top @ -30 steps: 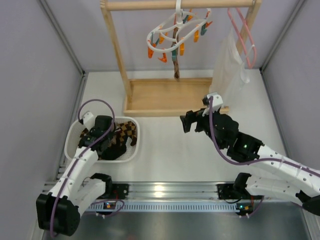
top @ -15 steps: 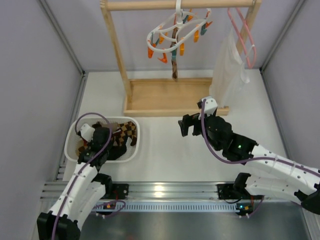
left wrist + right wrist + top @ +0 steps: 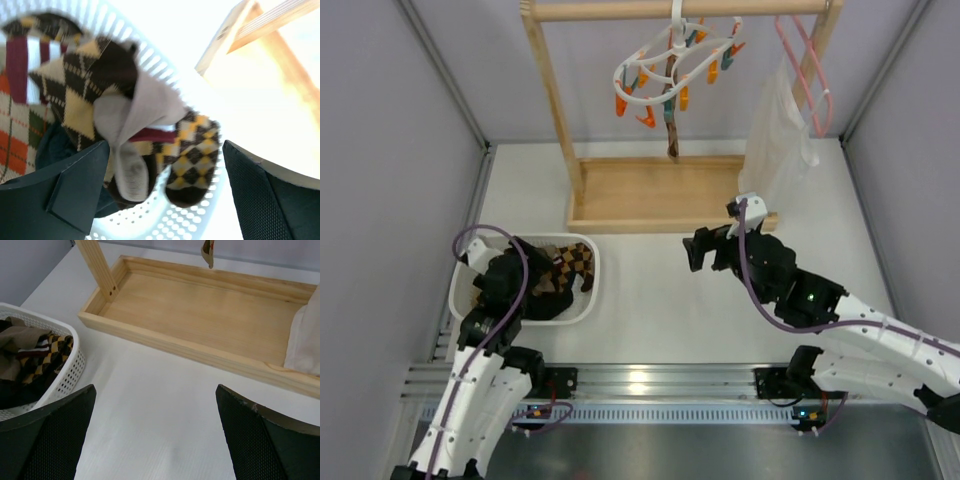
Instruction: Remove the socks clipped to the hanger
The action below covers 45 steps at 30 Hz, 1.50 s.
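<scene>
The white ring hanger (image 3: 672, 62) with orange and teal clothespins hangs from the wooden rail. One brown sock (image 3: 671, 122) still dangles from it, and its toe shows in the right wrist view (image 3: 207, 253). Several argyle socks (image 3: 570, 266) lie heaped in a white perforated basket (image 3: 592, 292). My left gripper (image 3: 520, 283) hovers over that heap, open, with nothing held. From its wrist I see a brown and yellow sock (image 3: 196, 150) and the basket wall (image 3: 165, 220). My right gripper (image 3: 698, 250) stands open and empty above the bare table (image 3: 155, 390).
A wooden rack with a tray base (image 3: 655, 195) stands at the back; its tray (image 3: 200, 315) lies just beyond my right gripper. A pink hanger (image 3: 806, 62) carries a white translucent garment (image 3: 780, 135) at the right. Grey walls close in both sides.
My left gripper has opened over the basket, and the left arm has drawn back toward the near left. The right arm shifted only slightly.
</scene>
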### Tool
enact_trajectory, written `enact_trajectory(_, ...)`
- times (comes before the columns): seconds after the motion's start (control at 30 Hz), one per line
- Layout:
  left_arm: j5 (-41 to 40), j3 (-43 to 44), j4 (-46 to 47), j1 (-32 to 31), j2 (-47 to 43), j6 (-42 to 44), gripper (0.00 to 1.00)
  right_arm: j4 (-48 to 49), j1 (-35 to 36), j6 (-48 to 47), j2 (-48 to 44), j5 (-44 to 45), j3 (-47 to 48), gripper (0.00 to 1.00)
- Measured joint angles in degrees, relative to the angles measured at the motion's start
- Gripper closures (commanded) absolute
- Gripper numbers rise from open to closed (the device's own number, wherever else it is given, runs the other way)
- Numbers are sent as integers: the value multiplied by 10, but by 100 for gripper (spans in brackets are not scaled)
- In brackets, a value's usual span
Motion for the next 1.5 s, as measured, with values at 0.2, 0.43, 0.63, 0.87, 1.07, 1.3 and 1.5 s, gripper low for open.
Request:
enact_trajectory(0.2,1,63,-27,0,-34,23,2,-5,0,0,-30,10,-2,0)
enact_trajectory(0.43,50,108,-36,0,-10,54,2,-16,0,0,-44,23,-3,0)
enact_trajectory(0.63,132,115,-25,0,52,75,2,-22,0,2,-57,34,-24,1)
enact_trajectory(0.87,201,114,17,-17,83,91,2,-30,-41,15,-35,3,-33,1)
enact_trajectory(1.07,254,116,67,-72,145,117,2,-8,-132,32,-2,-86,-64,1)
enact_trajectory(1.3,371,120,109,-95,240,146,2,28,-199,51,53,-186,-85,0)
enact_trajectory(1.5,439,120,224,-97,285,145,2,48,-201,52,59,-221,-85,1)
